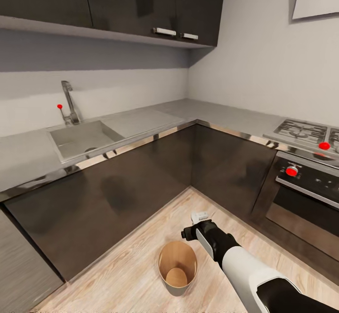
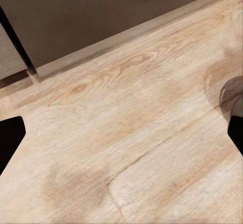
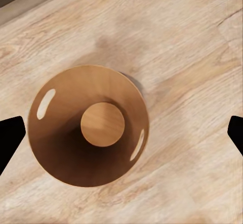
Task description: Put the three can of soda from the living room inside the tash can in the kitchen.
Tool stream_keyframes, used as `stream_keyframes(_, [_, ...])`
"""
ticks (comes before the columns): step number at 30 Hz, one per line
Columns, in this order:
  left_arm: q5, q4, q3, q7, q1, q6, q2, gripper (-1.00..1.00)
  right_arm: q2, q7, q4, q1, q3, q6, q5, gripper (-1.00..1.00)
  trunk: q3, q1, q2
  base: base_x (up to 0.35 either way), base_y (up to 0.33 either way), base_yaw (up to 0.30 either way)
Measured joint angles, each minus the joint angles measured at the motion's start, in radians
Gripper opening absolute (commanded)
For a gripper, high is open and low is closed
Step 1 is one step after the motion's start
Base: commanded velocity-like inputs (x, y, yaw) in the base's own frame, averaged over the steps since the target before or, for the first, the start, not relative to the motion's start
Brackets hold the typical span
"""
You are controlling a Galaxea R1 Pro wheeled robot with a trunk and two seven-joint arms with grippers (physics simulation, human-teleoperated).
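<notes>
Right arm stretched out over the tash can in the kitchen corner.

In the head view the right arm reaches forward and down from the lower right, white forearm and black wrist, with the right gripper (image 1: pixel 197 226) held just above and beside the rim of the tash can (image 1: pixel 162 268). The can stands upright on the wooden floor (image 1: pixel 132 266) near the dark cabinets (image 1: pixel 141 181) below the grey surface (image 1: pixel 155 120) and sink (image 1: pixel 80 136). In the right wrist view the bin's brown bottom shows bare (image 3: pixel 103 124), and the fingers (image 3: pixel 9 138) are spread wide, holding nothing. The left wrist view looks down on floor planks; those fingers (image 2: pixel 9 138) are also spread apart.
</notes>
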Motion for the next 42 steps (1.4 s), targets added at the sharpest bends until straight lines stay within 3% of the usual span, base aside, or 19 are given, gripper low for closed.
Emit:
stream_keyframes(14, [0.002,-0.012,-0.001,-0.017,0.0,0.001,0.01,1.0,0.0,0.0,0.0,0.0,0.0,-0.001,0.001,1.0,-0.066,0.054,-0.098,0.0,0.0,0.0])
stream_keyframes(23, [0.001,-0.013,-0.001,-0.096,0.0,0.006,0.027,1.0,0.0,0.001,0.0,0.0,0.0,-0.001,0.001,1.0,-0.108,0.088,-0.161,0.0,0.0,0.0])
stream_keyframes(35, [0.001,-0.016,-0.001,-0.111,0.0,0.002,0.031,1.0,0.001,0.002,0.0,0.0,0.0,-0.001,0.002,1.0,-0.165,0.134,-0.245,0.0,0.0,0.0])
stream_keyframes(42, [0.001,-0.015,0.0,-0.152,0.0,0.001,0.034,1.0,0.001,0.002,0.0,0.0,0.0,-0.001,0.002,1.0,-0.197,0.161,-0.294,0.0,0.0,0.0])
